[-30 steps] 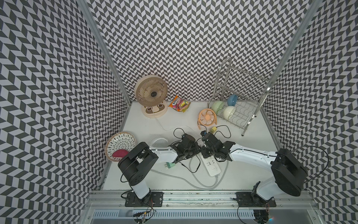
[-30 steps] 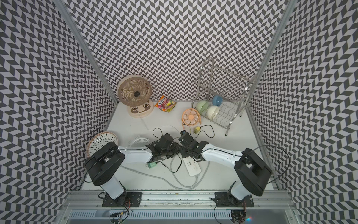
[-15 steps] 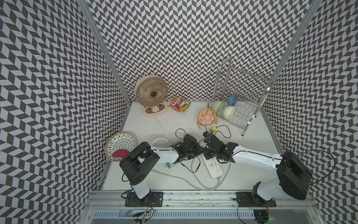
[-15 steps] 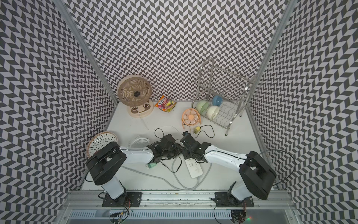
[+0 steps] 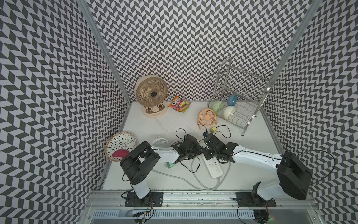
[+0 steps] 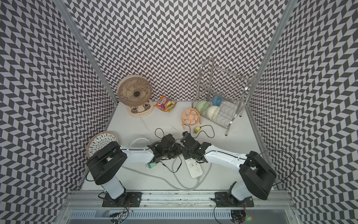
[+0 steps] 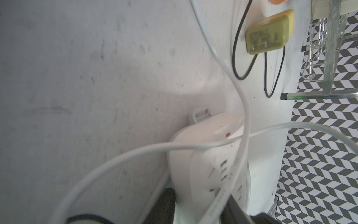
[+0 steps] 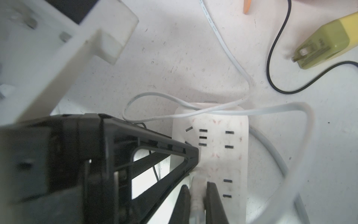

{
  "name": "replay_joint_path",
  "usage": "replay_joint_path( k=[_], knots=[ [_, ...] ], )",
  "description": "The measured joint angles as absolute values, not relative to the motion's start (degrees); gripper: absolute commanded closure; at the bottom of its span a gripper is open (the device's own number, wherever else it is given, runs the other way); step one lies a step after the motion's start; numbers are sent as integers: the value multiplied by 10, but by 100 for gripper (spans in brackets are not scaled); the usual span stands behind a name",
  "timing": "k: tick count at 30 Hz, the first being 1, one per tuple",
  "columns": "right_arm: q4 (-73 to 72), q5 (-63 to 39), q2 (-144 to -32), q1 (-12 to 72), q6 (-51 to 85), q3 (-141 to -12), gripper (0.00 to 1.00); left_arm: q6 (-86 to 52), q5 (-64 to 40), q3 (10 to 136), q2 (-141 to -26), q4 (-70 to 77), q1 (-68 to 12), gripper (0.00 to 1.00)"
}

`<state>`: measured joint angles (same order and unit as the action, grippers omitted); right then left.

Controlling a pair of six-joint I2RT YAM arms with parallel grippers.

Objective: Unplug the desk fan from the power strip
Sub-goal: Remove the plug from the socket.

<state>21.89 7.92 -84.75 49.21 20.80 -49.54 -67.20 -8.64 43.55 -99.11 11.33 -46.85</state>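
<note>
Power strip [image 5: 214, 169] is lying centrally on the surface [image 5: 174, 118], left pincer [image 7: 199, 205] clamping its body, right pincer [image 8: 197, 186] clamping the white plug [image 8: 196, 209]; advising pulling straight off the socket face while bracing.

Left wrist view: left gripper [image 7: 201, 207] blurred, cut by the frame edge; hold on power strip [image 7: 203, 133] unresolved. Right wrist view: white plug [image 8: 198, 194] between right gripper [image 8: 197, 185] fingers blurred, cut off; seating indeterminate. Both top views, centre frame: grippers hide strip's far end.
</note>
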Motion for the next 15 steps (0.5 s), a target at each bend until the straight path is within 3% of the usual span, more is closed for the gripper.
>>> replay_joint_path(
  k=[15],
  knots=[
    [219, 71, -846, 489, 202, -495, 100, -672, -87, 436, -993, 116, -469, 59]
  ],
)
